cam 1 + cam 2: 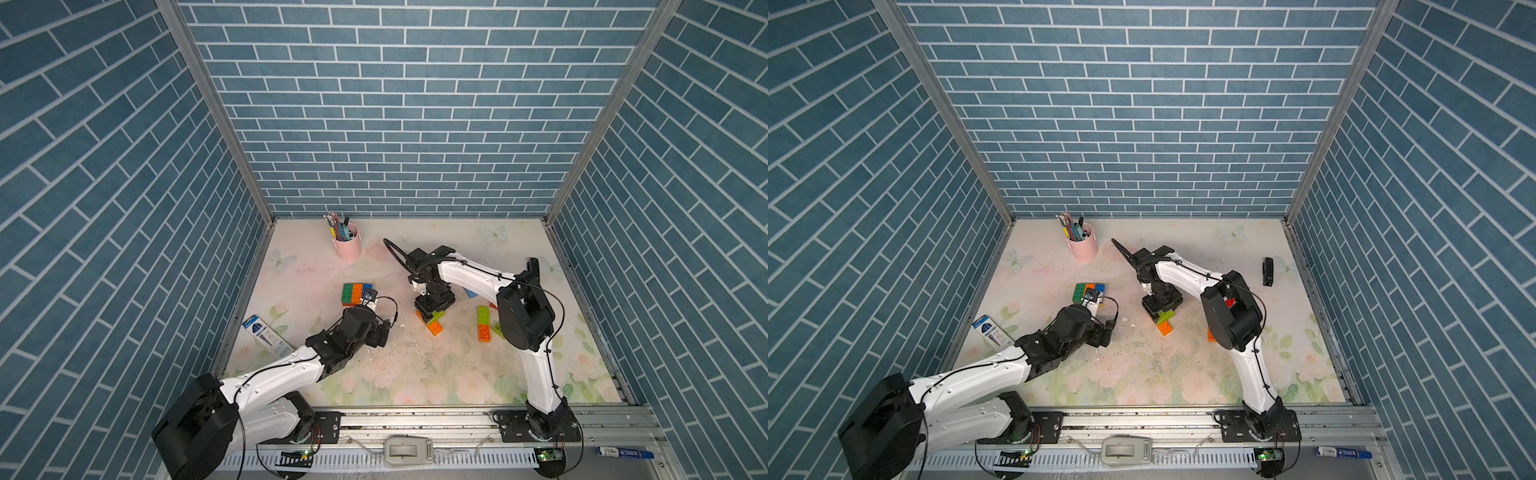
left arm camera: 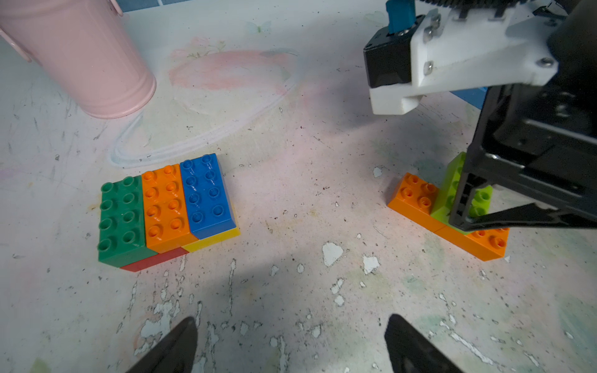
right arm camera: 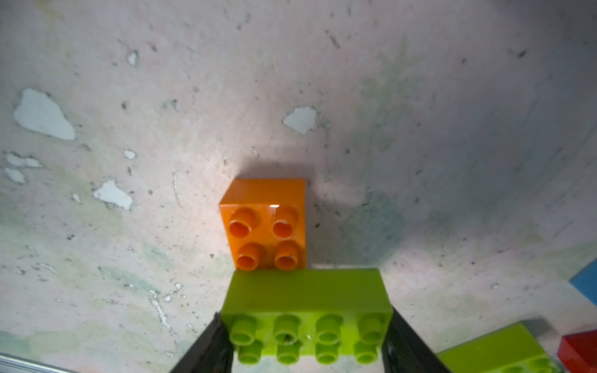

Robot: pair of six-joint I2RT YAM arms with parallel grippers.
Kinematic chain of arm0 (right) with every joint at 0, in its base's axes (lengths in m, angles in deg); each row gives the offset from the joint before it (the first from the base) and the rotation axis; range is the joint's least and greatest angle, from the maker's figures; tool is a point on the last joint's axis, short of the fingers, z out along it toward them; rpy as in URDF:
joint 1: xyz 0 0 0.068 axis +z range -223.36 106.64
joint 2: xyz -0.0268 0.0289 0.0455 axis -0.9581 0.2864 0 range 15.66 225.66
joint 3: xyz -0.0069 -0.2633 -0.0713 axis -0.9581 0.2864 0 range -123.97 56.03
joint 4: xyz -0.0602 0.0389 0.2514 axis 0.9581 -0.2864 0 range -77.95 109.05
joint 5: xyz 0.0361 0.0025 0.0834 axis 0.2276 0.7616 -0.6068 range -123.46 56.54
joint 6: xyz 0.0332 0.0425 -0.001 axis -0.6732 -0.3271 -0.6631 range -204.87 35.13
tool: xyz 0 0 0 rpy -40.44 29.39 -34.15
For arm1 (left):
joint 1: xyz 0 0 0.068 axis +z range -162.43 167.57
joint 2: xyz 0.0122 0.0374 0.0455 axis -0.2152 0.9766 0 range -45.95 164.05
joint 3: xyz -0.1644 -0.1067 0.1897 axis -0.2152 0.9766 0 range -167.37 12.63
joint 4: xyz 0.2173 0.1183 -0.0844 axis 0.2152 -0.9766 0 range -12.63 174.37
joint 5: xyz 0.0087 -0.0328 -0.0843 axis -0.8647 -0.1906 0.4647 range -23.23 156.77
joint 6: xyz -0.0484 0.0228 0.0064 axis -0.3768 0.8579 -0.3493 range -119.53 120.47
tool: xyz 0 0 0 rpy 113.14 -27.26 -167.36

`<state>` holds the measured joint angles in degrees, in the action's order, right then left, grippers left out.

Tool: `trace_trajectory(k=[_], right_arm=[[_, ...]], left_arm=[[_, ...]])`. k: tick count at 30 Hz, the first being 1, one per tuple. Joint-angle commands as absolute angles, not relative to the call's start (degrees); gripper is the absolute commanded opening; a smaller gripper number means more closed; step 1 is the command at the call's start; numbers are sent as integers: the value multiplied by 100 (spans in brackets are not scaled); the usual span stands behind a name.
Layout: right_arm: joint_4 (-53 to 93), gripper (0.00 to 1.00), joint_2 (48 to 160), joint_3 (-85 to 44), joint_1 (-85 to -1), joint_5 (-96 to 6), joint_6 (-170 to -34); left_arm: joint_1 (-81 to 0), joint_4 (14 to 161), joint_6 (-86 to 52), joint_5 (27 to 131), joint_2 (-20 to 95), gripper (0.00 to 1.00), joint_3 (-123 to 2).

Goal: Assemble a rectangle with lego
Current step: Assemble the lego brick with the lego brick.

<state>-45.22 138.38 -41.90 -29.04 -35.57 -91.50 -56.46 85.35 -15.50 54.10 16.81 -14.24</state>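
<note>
Noted R pincer pinching lime brick by its short ends, crosswise atop orange brick, mid-counter, right of started block (green/orange/blue over red + yellow). Noted L pincer spread, empty, hovering at near side of that block. Cannot tell lime seated on orange studs vs. merely resting.

Judged step: let go of lime, leave it on orange brick.
- Lift straight up, slow; stop if dragging lime along.
- Keep pincer square to prevent yaw.
- No sideways shove, given loose block prob. prone to sliding.
- Steer clear of pink cup at far left.
- Leave spare bricks at right for later.
</note>
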Motion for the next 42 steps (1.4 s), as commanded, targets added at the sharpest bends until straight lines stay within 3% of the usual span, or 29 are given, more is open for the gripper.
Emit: trace_trajectory(k=[1,14,17,22,30,37,42], right_arm=[[-4501,21,14309,-3889,-2783,-3483,-9247],[-4735,78,13531,-4375,-2880,-3487,-9356],[-4753,87,13467,-4404,-2886,-3487,-9390],[-4667,86,12936,-4313,-2966,-3365,-9628],[-3778,54,10799,-2126,-3920,-2626,-11165],[-3781,60,10321,-883,-4247,-2618,-11577],[-3187,61,10316,-673,-4429,-2655,-11574]], left_arm=[[-5646,8394,-1523,5341,1541,92,-1627],[-5646,8319,-1536,5350,1392,93,-1698],[-5646,8306,-1538,5333,1348,93,-1697],[-5648,8127,-1536,5201,1472,92,-1841],[-6023,8184,-1027,5186,2250,93,-2421],[-6746,8529,-1059,5157,3221,95,-3164],[-6955,8571,-1048,4317,3409,98,-3381]])
